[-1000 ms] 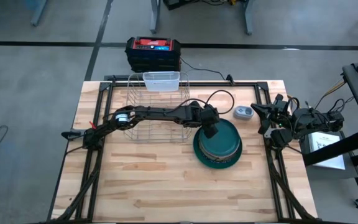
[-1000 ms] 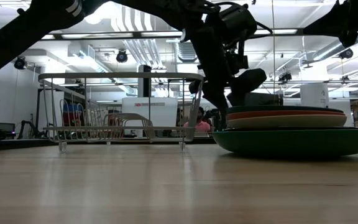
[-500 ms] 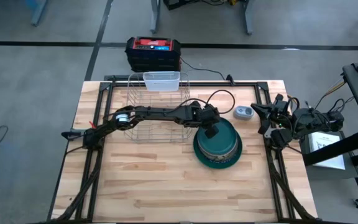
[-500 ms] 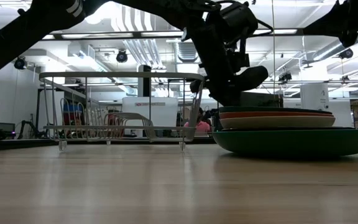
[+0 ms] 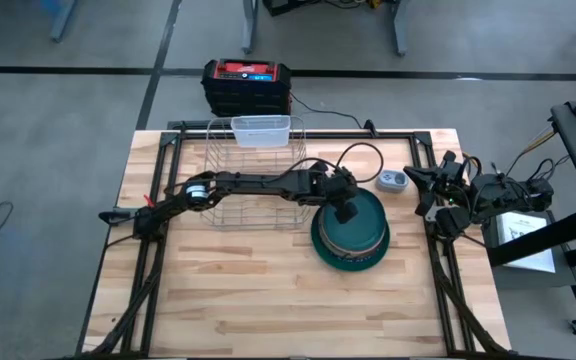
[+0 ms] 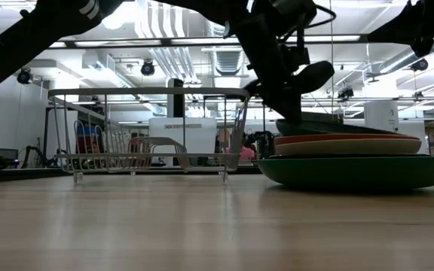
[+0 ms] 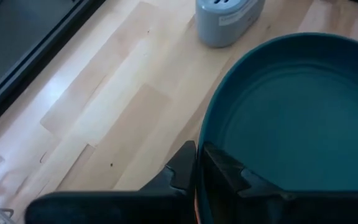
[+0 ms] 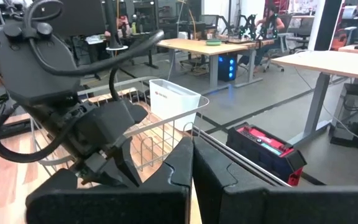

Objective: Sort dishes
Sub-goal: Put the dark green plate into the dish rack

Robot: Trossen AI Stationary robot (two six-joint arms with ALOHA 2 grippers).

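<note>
Left hand (image 7: 196,163) pinches near rim of top teal plate (image 7: 291,112) – edge tilted off stack, likely for rack (image 5: 253,175) behind. Right hand (image 8: 192,163) shut, empty – parked aside.

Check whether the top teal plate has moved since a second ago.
Yes. In the low view the top teal plate, pinched by the left gripper, has tilted up off the stack beside the wire rack.

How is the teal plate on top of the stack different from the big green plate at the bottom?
The teal plate is smaller; the big green plate is the widest in the stack. The teal plate is tilted, one edge lifted; the green plate sits flat on the table. The left gripper has its jaws shut on the teal plate's rim; nothing grips the green plate. Both are round and dark.
</note>
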